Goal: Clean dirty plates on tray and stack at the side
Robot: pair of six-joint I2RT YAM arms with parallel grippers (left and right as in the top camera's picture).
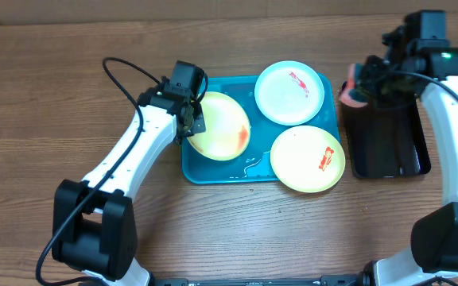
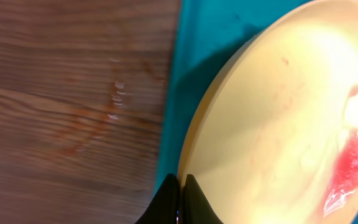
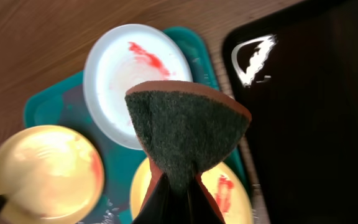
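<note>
Left wrist view, yellow plate [image 2: 272, 112] cut off, fingers [image 2: 196, 204] barely in frame

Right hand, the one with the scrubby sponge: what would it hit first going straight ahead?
Probably the tray's right rim beside the light blue plate, though its sponge hides the exact line.

a brown wood-grain table [image 1: 38, 79] left of the tray, a few shiny specks [image 2: 115, 93] on it
</note>
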